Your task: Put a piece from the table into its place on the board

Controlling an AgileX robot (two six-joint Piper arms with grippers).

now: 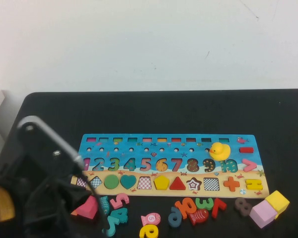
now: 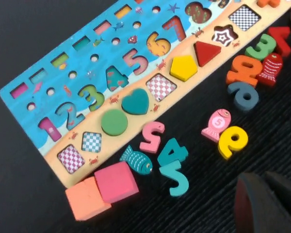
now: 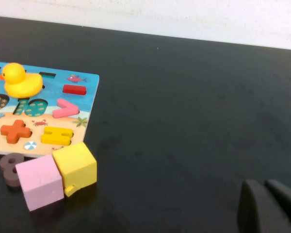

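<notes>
The yellow pentagon piece (image 1: 161,182) (image 2: 183,67) lies flat in its place on the board's (image 1: 139,148) sandy strip, between a checkered square recess (image 2: 161,87) and a red triangle (image 2: 206,52). It covers the recess pattern. My left arm (image 1: 39,188) fills the front left corner of the high view. My left gripper (image 2: 264,204) is shut and empty, hovering over the black table (image 1: 188,109) in front of the loose numbers, away from the board. My right gripper (image 3: 266,204) is shut on nothing above bare table to the right of the board, out of the high view.
A rubber duck (image 1: 219,150) (image 3: 20,80) sits on the board near the 10. A yellow cube (image 1: 277,202) and a pink cube (image 1: 262,213) lie off its right front corner. Several loose numbers and fish (image 2: 217,124) lie in front; pink (image 2: 116,181) and orange (image 2: 86,198) blocks sit by its left corner.
</notes>
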